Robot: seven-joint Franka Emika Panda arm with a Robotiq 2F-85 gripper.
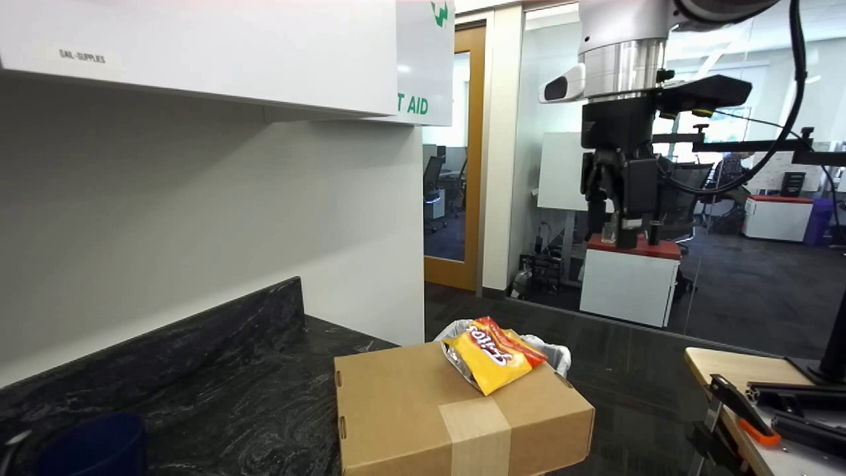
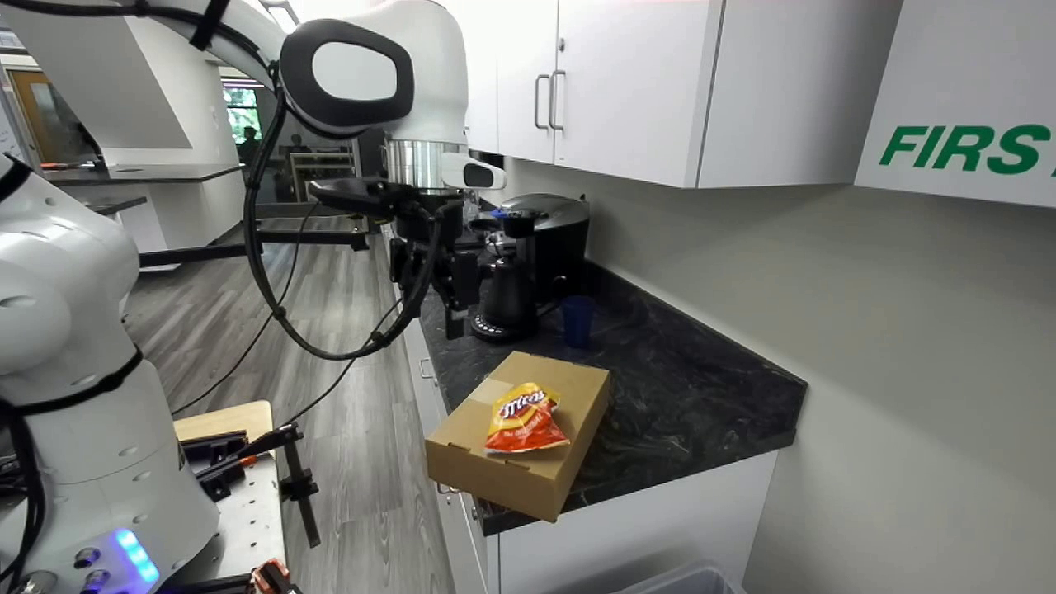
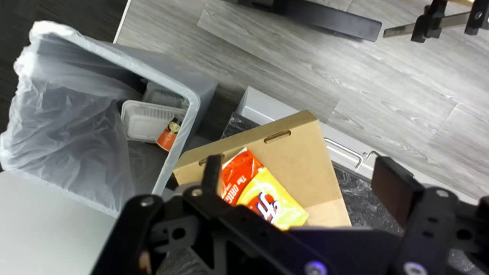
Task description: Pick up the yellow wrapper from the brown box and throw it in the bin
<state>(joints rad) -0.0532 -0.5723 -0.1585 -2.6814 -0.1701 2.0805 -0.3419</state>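
The yellow wrapper is a crinkled yellow and red packet lying on top of the brown box; it shows in both exterior views (image 1: 494,360) (image 2: 525,419) and the wrist view (image 3: 267,191). The brown box sits at the end of the dark counter (image 1: 390,403) (image 2: 495,483) (image 3: 301,164), pale tape over its seam. The bin, lined with a clear bag, stands on the floor beyond the box's end (image 1: 560,357) (image 3: 191,107). My gripper (image 1: 611,231) (image 2: 437,318) (image 3: 301,181) is open and empty, well above the box. In the wrist view one finger hides part of the wrapper.
A blue cup (image 2: 577,320), a kettle (image 2: 507,293) and a coffee maker (image 2: 565,239) stand on the counter (image 2: 685,404). White wall cabinets (image 2: 610,91) hang above it. A clamp (image 2: 299,483) sticks out from the robot's table. Plastic containers (image 3: 147,120) lie inside the bin.
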